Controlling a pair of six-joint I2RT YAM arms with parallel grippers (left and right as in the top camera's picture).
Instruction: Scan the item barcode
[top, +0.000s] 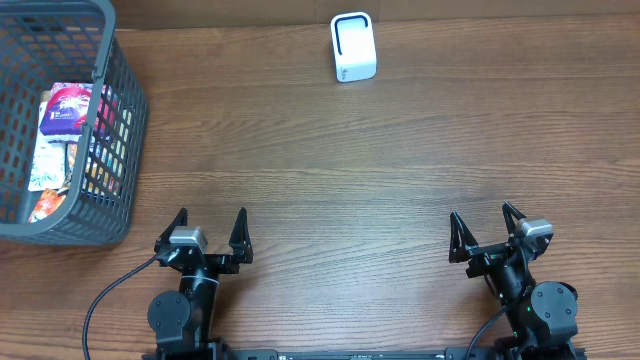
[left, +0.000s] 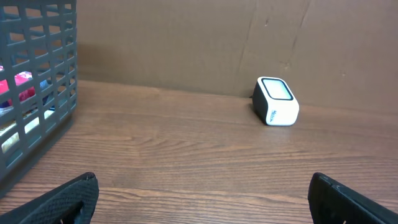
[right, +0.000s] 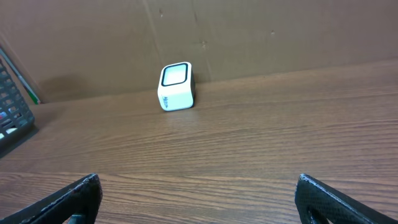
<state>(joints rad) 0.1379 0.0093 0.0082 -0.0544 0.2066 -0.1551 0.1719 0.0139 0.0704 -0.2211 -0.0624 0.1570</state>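
Mock shop checkout: scanner (top: 353, 47), basket (top: 127, 150)

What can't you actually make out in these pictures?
Snack packets: overhead, piled together and screened by the basket wall; no barcode shows.
The basket itself: overhead, left side cut by the frame edge.
Scanner lettering: every view, too small to read.

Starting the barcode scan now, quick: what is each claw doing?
Left claw: open, holding nothing.
Right claw: open, holding nothing.
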